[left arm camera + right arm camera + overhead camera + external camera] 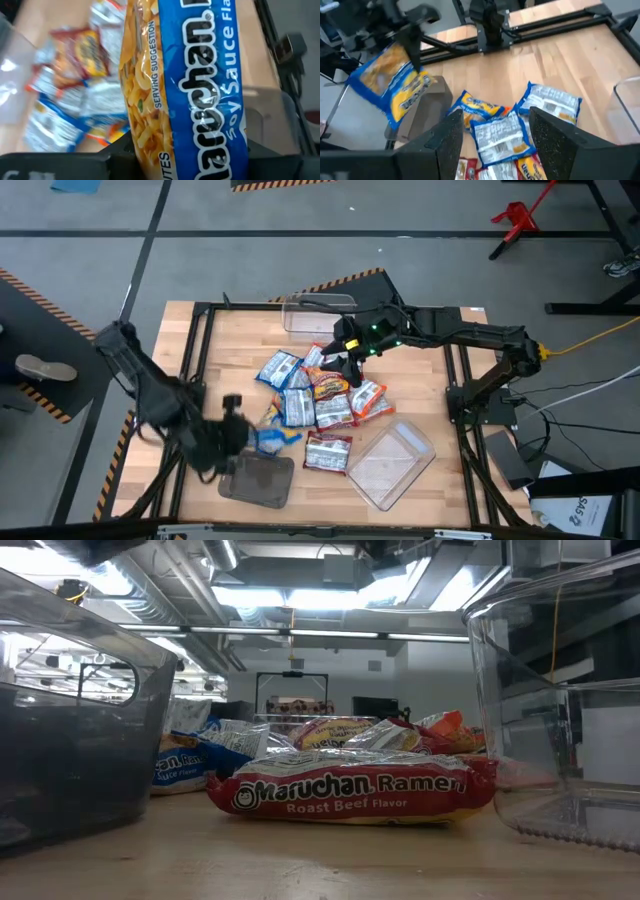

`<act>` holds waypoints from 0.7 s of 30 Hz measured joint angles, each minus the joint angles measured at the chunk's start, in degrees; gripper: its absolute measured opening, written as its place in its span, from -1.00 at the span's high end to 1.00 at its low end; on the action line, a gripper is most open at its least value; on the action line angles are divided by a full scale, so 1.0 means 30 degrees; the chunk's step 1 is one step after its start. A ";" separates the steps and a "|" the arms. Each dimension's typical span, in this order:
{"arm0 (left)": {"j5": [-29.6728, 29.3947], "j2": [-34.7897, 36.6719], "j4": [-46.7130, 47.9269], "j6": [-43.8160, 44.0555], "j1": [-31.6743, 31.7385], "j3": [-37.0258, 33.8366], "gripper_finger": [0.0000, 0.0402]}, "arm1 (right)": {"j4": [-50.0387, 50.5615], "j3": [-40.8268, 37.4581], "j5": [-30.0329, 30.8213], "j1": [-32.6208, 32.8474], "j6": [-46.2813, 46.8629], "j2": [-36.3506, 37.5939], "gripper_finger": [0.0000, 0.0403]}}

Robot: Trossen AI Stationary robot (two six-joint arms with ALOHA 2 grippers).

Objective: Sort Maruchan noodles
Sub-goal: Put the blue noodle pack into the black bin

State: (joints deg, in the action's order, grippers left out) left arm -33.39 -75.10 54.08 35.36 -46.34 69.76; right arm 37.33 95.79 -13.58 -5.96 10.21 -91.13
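Observation:
My left gripper (243, 435) is near the table's near-left side, shut on a blue-and-yellow Maruchan packet (272, 438) beside the grey tray (258, 482). In the left wrist view that packet (200, 85) fills the middle of the picture. The other Maruchan packets (318, 395), blue, orange-red and red-and-white, lie in a loose overlapping pile mid-table. A red Roast Beef packet (355, 790) lies flat nearest the near edge. My right gripper (495, 145) is open above the pile's far side, its fingers high over the packets; I see no contact. My left gripper pinches the blue-and-yellow packet between its two fingers (125, 152) at one short end (200, 157). In the right wrist view the packet (390, 87) hangs tilted below the fingers, lifted clear of the table, by the grey tray (427, 107).
A clear tub (392, 465) lies at the near right, next to the pile, and a second clear tub (318, 315) stands at the far edge. A black frame rail (200, 370) borders the wooden table. Bare wood shows left of the pile.

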 joint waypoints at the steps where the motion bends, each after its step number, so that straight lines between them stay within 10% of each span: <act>1: -0.0066 -0.0583 0.0005 0.0474 -0.0444 0.0058 0.34 | 0.0070 0.0000 -0.0004 0.0002 0.0002 -0.0007 -0.05; 21: 0.0266 -0.8354 0.3251 0.6679 -0.3151 0.1435 0.33 | 0.0057 0.0000 -0.0342 -0.0005 -0.0019 -0.0022 -0.05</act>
State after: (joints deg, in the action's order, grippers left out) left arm -32.59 -100.16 63.83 55.40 -55.79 74.06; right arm 37.50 95.79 -14.61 -5.98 10.15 -91.20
